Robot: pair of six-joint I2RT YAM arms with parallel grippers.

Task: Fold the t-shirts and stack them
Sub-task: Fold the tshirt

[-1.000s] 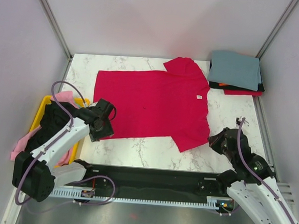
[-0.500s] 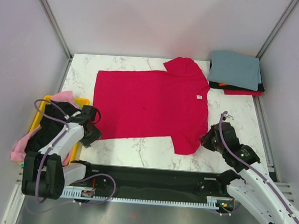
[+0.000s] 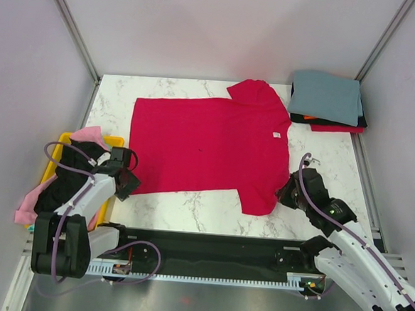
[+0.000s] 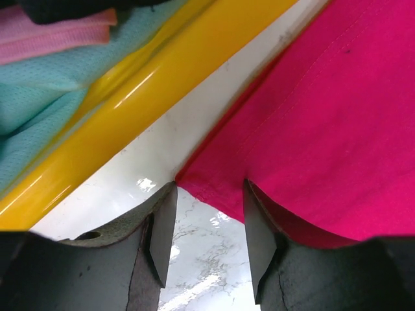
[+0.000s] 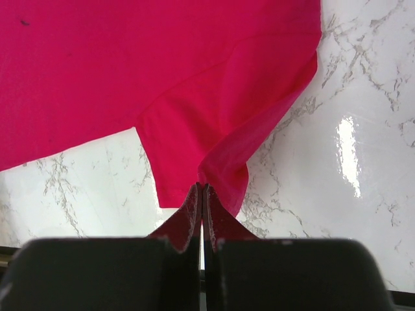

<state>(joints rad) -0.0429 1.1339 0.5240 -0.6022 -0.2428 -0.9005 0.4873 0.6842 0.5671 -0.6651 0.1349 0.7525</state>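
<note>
A crimson-red t-shirt (image 3: 208,145) lies spread flat on the marble table, a small white neck tag (image 3: 276,135) at its right. My left gripper (image 3: 125,182) is open at the shirt's near-left corner; in the left wrist view the corner (image 4: 201,188) sits between my fingers (image 4: 162,227). My right gripper (image 3: 284,193) is shut on the near sleeve's edge (image 5: 224,165), the cloth bunched at the fingertips. A folded stack (image 3: 327,98) with a grey-blue shirt on top lies at the back right. Black, pink and teal shirts (image 3: 63,177) fill the yellow bin.
The yellow plastic bin (image 3: 59,141) stands at the left table edge, its rim (image 4: 130,110) close beside my left gripper. White walls and metal posts enclose the table. A black rail (image 3: 208,244) runs along the near edge.
My left gripper lowered at the shirt's near-left corner beside the bin. My right gripper stayed closed on the near sleeve.
</note>
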